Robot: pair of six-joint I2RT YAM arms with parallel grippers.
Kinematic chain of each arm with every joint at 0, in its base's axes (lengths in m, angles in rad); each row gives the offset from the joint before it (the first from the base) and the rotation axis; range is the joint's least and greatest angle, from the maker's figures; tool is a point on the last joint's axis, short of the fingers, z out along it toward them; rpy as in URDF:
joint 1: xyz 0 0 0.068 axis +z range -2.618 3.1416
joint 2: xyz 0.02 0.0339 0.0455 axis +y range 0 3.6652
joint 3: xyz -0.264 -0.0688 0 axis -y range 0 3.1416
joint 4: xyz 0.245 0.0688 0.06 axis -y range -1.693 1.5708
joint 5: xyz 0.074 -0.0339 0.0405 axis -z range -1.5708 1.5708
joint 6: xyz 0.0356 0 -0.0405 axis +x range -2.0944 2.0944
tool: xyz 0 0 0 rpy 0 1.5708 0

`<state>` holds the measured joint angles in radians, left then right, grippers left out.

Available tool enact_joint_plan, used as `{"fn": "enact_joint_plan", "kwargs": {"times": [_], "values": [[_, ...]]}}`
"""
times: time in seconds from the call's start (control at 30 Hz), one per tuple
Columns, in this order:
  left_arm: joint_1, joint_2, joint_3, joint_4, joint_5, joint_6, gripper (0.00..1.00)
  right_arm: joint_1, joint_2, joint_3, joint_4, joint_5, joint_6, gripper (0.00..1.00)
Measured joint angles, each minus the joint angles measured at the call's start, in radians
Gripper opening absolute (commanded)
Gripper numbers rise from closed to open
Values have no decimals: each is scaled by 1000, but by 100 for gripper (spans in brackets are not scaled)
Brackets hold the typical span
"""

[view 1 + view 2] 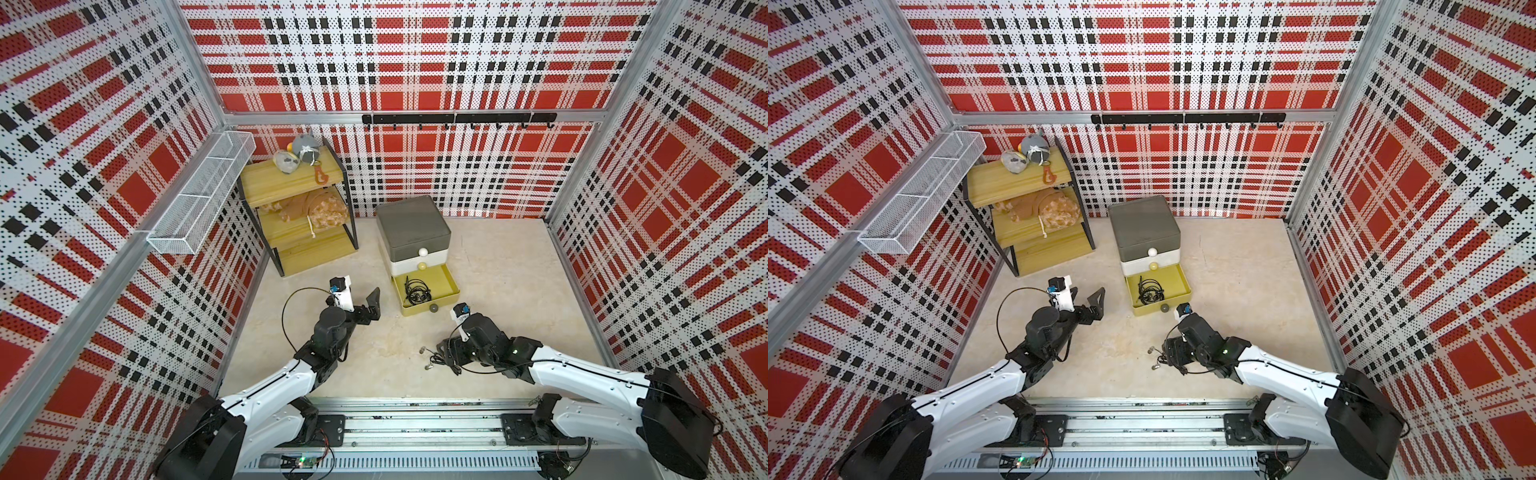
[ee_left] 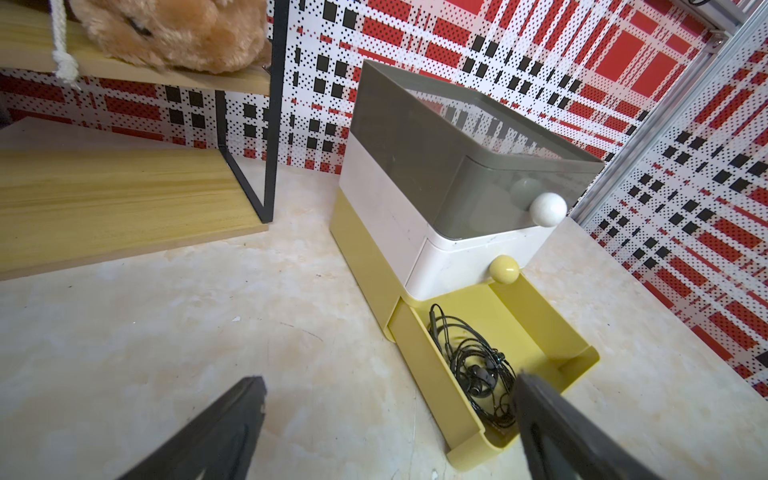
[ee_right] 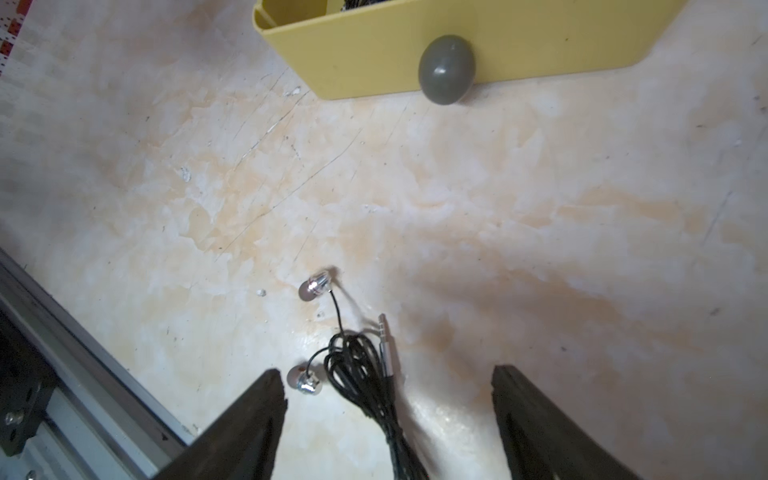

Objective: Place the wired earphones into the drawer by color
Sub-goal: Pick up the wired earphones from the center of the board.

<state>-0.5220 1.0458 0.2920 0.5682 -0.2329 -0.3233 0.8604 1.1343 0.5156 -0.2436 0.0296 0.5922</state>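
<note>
Straddling black earphones (image 3: 353, 353), right gripper (image 3: 386, 374) gapes; cord (image 3: 400, 451) cut off by frame.

left arm (image 1: 274, 382) high, right arm (image 1: 582, 370) low, both jaws apart

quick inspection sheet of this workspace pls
surface: beige marbled table, scuffed
job's things: black earphones in the open yellow drawer; loose earphones, also black, on the table; no red or white seen
clutter: shelf with plush toys, wire basket, hook rail
grippers: left gripper open, beside the drawer; right gripper open, astride the loose earphones
cables: thin black loop by the left arm
surroundings: plaid walls, metal rail in front
</note>
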Motion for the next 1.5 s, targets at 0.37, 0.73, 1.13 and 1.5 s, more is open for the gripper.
{"fn": "enact_joint_plan", "kwargs": {"times": [0.37,0.73,1.13,1.5], "values": [[0,6,0,0,0,0,99,22,96,-1,13,-71,-14,56],[5,6,0,0,0,3,99,42,199,37,16,-83,-58,38],[6,6,0,0,0,3,99,43,217,49,28,-76,-72,9],[6,1,-2,1,0,5,99,47,133,50,18,-29,-66,1]]}}
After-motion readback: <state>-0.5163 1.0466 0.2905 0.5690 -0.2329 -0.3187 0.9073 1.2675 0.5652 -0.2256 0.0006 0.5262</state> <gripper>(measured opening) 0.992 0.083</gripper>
